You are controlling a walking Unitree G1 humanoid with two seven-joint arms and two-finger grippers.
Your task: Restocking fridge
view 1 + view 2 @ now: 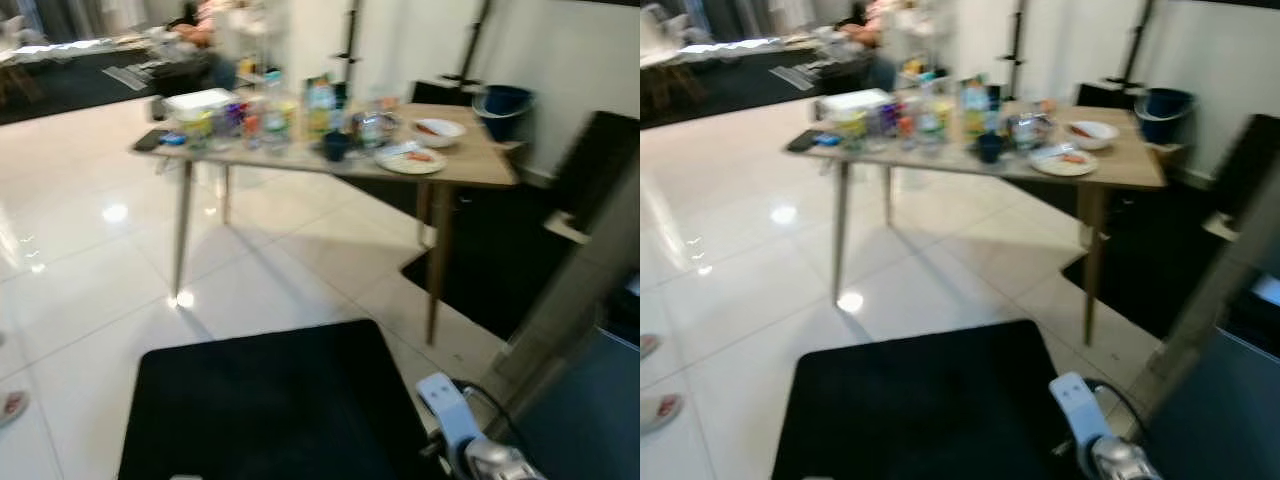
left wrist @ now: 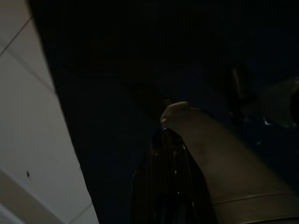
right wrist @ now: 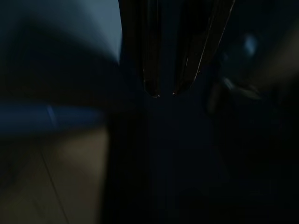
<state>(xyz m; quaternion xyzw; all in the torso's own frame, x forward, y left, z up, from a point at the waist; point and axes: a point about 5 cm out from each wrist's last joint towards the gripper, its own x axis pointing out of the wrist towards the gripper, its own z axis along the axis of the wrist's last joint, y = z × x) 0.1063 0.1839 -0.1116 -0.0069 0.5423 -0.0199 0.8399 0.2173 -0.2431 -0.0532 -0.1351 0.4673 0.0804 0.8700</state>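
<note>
Nearest to me, at six o'clock, is a black floor mat point(image 1: 270, 405), broad and flat, with white floor tiles point(image 1: 90, 290) around it. At about five o'clock my right arm point(image 1: 470, 435) is moving, silver at the wrist with a black cable looping off it. My left arm is moving too.

Going from left to right across the room: at eight o'clock a pair of sandalled feet point(image 1: 655, 405) sits at the floor's edge. At eleven o'clock, far off, a dark rug point(image 1: 80, 75) lies under bright window glare, and a person point(image 1: 200, 25) sits beyond it, blurred.

At twelve o'clock stands a wooden table point(image 1: 470, 160) on thin legs, and the things to be stocked are crowded on its top. A white tub point(image 1: 200, 100) stands at its left end, then a row of bottles and jars point(image 1: 270, 115) with coloured labels, too blurred to read, then a dark cup point(image 1: 335, 145). Right of that lie a white plate point(image 1: 412, 160) and a white bowl point(image 1: 438, 130), each holding something red.

At one o'clock a blue bucket point(image 1: 503, 105) stands against the wall. At three to four o'clock a tall grey-and-black slab, likely the fridge point(image 1: 570, 300), leans across the edge of my sight.

My left gripper point(image 2: 170, 140) is in deep shade and I cannot tell how its jaws stand. My right gripper point(image 3: 164, 93) has its jaws narrow, the tips near each other, holding nothing.
</note>
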